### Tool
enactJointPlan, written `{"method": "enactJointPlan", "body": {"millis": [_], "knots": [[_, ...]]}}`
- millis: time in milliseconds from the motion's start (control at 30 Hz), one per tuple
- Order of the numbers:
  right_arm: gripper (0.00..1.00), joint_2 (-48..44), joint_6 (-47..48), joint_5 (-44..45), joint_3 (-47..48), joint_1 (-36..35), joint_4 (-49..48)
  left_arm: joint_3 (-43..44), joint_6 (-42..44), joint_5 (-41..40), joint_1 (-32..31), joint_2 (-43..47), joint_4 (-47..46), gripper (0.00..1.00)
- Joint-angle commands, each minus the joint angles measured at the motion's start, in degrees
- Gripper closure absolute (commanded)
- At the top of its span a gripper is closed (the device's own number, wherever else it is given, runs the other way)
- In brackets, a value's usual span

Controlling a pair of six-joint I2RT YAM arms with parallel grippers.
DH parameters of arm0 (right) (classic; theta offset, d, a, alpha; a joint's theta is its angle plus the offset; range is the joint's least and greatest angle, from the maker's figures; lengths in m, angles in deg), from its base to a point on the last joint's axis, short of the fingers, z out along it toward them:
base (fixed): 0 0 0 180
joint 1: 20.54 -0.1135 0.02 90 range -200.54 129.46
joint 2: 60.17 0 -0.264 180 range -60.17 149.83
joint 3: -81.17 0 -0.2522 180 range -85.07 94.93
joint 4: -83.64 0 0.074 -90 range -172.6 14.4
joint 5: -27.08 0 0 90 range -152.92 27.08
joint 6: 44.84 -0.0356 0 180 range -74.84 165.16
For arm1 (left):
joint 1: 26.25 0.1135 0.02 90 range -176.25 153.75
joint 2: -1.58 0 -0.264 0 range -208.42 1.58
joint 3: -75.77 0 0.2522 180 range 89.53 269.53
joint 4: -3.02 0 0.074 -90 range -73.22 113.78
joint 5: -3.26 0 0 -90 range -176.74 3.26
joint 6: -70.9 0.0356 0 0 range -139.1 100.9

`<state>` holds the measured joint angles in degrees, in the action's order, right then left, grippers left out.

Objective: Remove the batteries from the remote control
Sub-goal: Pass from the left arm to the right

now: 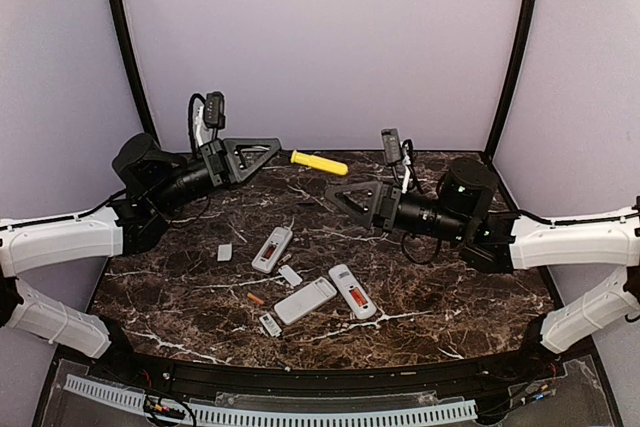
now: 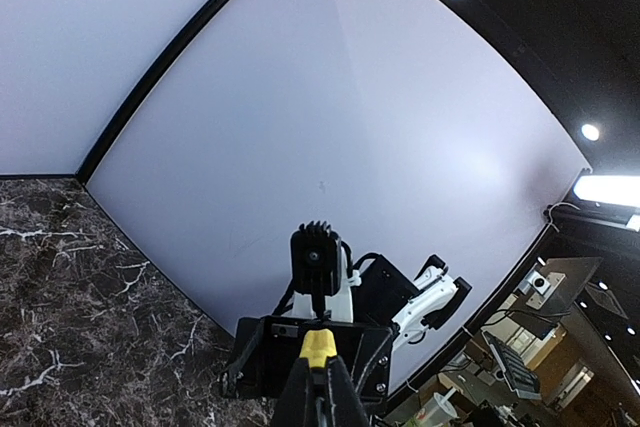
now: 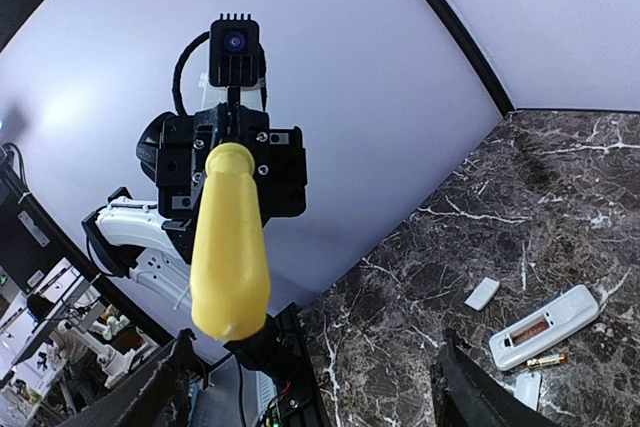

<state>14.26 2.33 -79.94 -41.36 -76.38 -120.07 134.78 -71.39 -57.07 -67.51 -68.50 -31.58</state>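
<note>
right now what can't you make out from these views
- Tip of the screwdriver: hidden inside the left gripper, every view.
- How many batteries sit in the remotes: top view, too small.
- Left wrist view: remotes out of frame entirely.
- Right wrist view: other remotes cut off by bottom edge.

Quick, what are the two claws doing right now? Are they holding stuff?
Left claw: closed, holding the yellow screwdriver.
Right claw: open, holding nothing; the screwdriver's handle points toward it.
</note>
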Motion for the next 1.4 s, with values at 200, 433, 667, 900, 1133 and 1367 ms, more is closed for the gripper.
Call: {"method": "enactJointPlan", "body": {"millis": [200, 433, 667, 900, 1133, 1367], "knots": [[0.44, 1.5, 0.2, -2.3, 5.8, -1.0, -4.7, -0.6, -0.8, 4.4, 0.2, -0.1, -2.2, 1.00], [0.66, 1.6, 0.9, -2.6, 7.3, -1.1, -4.3, -0.1, -1.7, 5.4, 0.1, -1.3, -3.6, 1.00], [0.75, 1.5, 1.0, -2.5, 6.8, -1.2, -4.2, -0.2, -1.7, 5.2, 0.0, -1.4, -3.4, 1.00], [0.95, 1.6, 1.4, -2.2, 6.8, -1.2, -3.8, 0.7, -1.3, 5.9, -0.1, -1.8, -2.0, 1.00], [1.00, -3.9, 5.0, 5.8, 5.5, -1.1, 4.6, 0.1, 0.6, 3.5, 0.0, -1.1, 5.9, 0.55], [1.00, -10.8, 9.4, 22.7, 6.9, -0.2, 31.2, 1.4, 5.0, -4.4, -0.4, -1.8, 27.9, 0.36]]}}
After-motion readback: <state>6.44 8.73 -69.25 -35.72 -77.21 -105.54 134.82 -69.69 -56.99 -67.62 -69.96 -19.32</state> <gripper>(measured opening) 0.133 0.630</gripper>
